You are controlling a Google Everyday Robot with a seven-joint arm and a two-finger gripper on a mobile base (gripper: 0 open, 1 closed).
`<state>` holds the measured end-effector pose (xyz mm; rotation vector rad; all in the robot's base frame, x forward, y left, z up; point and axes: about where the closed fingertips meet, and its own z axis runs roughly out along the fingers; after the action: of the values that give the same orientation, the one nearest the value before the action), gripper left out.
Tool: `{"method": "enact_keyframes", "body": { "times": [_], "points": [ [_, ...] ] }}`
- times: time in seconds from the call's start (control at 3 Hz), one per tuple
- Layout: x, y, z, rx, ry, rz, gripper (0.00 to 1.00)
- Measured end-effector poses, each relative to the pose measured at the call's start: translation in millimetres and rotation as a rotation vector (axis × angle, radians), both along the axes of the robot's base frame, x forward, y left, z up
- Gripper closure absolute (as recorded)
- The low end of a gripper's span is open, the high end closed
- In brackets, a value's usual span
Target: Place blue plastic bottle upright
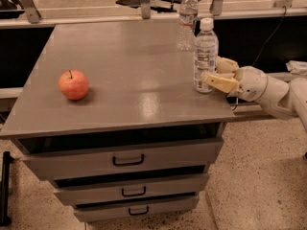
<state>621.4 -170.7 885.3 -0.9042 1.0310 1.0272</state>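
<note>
Hand (213, 71) at upright blue plastic bottle (205, 49), white-capped

I am reading no text anywhere; print on the blue plastic bottle (205, 56) is appearing illegible, with the gripper (217, 73) just right of it.

The blue plastic bottle (205, 56) is clear, with a white cap and a pale bluish-white label with dark print. The gripper (215, 73), beside it at the right edge of the grey tabletop (129, 56), is pale yellow on a white arm (268, 87). The apple (74, 84) is red and orange; the other bottle (187, 20) is clear with a reddish band.
</note>
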Motion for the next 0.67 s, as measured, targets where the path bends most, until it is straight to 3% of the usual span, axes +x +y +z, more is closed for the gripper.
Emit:
{"method": "enact_keyframes", "body": {
  "times": [0.33, 0.67],
  "points": [
    [-5.8, -9.9, -4.9, 0.011, 0.002, -0.011, 0.63],
    [-12.1, -19.0, -5.9, 0.006, 0.006, -0.023, 0.32]
  ]
}}
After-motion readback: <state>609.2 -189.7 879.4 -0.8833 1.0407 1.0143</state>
